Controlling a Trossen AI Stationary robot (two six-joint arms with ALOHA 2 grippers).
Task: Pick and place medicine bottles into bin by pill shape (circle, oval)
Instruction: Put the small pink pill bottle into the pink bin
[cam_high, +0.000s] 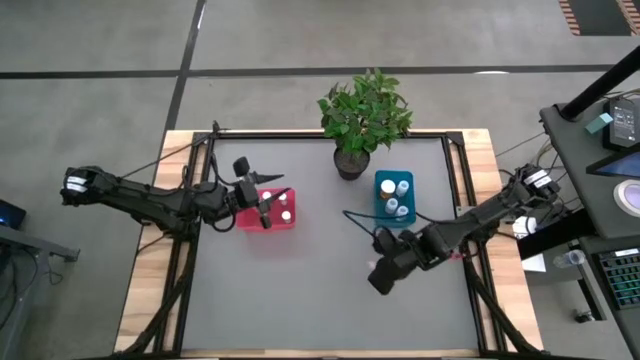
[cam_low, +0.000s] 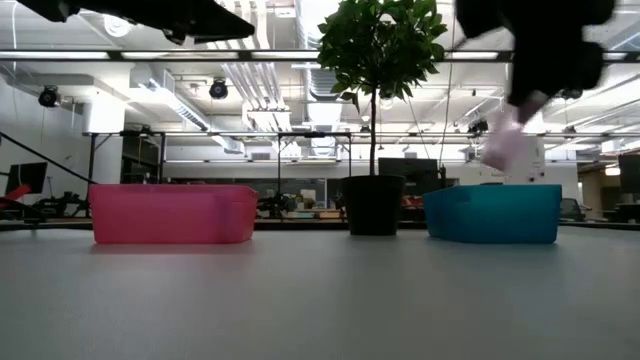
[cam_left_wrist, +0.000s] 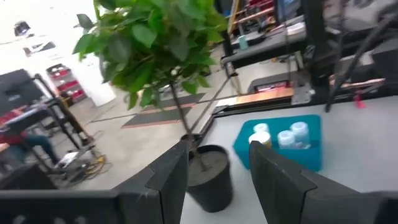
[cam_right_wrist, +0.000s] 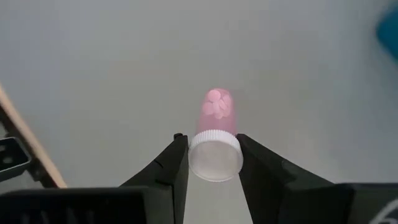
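Bottle with pink round pills is hanging in your right gripper, fingers pinching its white cap, lifted off the counter just in front of the teal bin. Wide bare counter is lying all around and toward the front edge. Your left gripper is hovering over the red bin, fingers spread, holding nothing. Potted plant is standing by the back edge, between the bins.

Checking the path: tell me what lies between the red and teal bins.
High view: the right edge of the left tool and a loop of the right arm's black cable between red bin and teal bin.
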